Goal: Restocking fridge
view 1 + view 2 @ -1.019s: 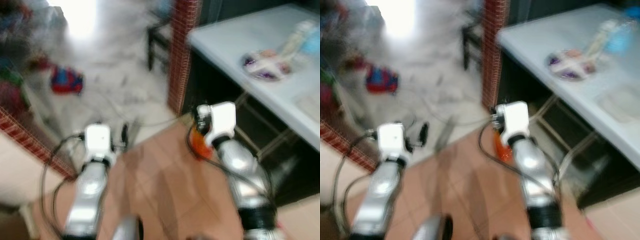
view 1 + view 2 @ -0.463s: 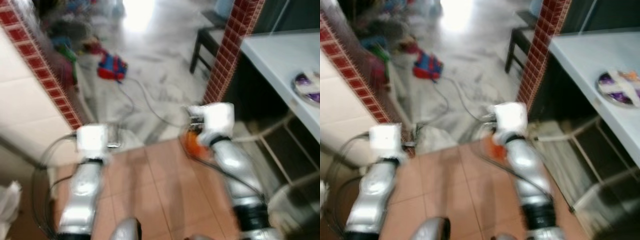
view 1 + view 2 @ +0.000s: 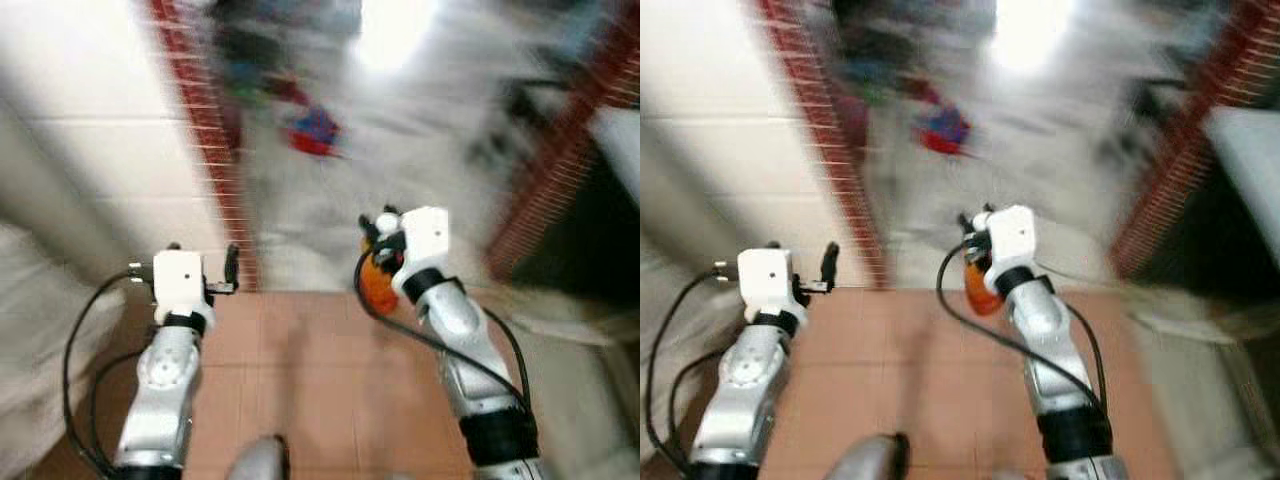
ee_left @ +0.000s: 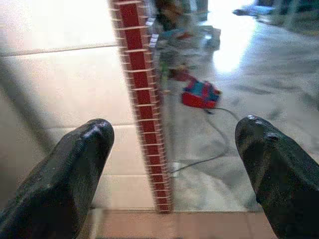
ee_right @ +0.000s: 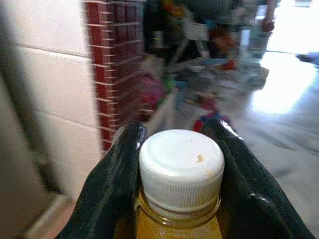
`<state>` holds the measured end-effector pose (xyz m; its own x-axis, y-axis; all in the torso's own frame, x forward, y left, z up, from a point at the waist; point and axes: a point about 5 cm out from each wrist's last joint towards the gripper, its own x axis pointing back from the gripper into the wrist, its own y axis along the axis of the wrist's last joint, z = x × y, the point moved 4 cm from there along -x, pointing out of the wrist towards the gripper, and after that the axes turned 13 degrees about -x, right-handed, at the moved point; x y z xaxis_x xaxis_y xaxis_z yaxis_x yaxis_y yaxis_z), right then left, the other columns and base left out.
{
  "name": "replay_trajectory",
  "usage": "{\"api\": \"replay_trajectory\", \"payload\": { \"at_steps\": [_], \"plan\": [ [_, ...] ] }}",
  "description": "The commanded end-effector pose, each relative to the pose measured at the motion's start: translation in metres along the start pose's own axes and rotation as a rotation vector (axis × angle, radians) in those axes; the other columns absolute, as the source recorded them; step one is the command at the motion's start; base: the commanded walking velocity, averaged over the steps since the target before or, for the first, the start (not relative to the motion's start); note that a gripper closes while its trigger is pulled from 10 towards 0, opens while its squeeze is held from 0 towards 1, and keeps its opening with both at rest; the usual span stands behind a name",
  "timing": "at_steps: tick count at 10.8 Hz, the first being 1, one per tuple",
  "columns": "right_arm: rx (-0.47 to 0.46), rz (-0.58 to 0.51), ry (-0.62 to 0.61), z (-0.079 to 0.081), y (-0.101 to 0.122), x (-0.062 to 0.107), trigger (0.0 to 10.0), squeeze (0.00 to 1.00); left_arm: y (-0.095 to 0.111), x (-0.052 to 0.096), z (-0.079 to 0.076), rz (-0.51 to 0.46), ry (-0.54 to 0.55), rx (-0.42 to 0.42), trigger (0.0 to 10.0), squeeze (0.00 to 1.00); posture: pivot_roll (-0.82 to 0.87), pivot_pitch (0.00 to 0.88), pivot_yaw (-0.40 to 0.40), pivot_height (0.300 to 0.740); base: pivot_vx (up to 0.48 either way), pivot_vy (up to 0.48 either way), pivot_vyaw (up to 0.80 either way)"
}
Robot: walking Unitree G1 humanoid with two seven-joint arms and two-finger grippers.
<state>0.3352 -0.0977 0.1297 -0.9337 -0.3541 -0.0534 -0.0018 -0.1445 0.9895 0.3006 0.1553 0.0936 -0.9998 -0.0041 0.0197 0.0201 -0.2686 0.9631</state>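
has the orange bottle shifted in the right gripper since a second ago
No. The orange bottle sits just below the white wrist block as before, gripped by the right gripper; only the background swung, so the camera turned.

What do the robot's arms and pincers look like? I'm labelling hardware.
Both arms are silver metal tubes with white boxy wrist blocks and looping black cables. The left pincer and right pincer each have two long, rounded, glossy black fingers. No markings are legible.

terracotta tile floor (image 3: 320,370) beneath both pincers; ahead, grey marble floor (image 4: 259,99) carries a red-blue toy (image 4: 200,93) and a cable (image 4: 219,144).
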Motion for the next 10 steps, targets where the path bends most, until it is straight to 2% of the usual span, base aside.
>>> {"api": "replay_trajectory", "payload": {
  "at_steps": [1,5,6,8,10],
  "plan": [
    [0.022,-0.028,-0.014,-0.005,0.008,0.001,10.0,0.00,-0.002,0.002,-0.004,0.010,-0.011,0.005,10.0,0.00,0.05,0.057,0.022,0.740,0.000,0.000,0.80],
    [0.031,-0.030,-0.023,-0.007,0.008,0.000,10.0,0.00,-0.002,0.002,-0.005,0.010,-0.017,0.009,10.0,0.00,0.05,0.057,0.021,0.740,0.000,0.000,0.80],
    [0.044,-0.032,-0.038,-0.010,0.009,0.001,10.0,0.00,-0.001,0.002,-0.007,0.005,-0.036,0.032,10.0,0.00,0.05,0.056,0.019,0.740,0.000,0.000,0.80],
    [0.064,-0.037,-0.165,-0.035,0.008,0.013,10.0,0.00,0.001,0.010,-0.008,-0.018,-0.082,0.046,10.0,0.00,0.05,0.055,0.012,0.740,0.000,0.000,0.00],
    [0.134,-0.033,-0.204,-0.046,0.004,0.030,10.0,0.00,-0.005,0.020,-0.003,-0.002,-0.078,0.047,10.0,0.00,0.05,0.057,0.008,0.740,0.000,0.000,0.00]
  ]
}}
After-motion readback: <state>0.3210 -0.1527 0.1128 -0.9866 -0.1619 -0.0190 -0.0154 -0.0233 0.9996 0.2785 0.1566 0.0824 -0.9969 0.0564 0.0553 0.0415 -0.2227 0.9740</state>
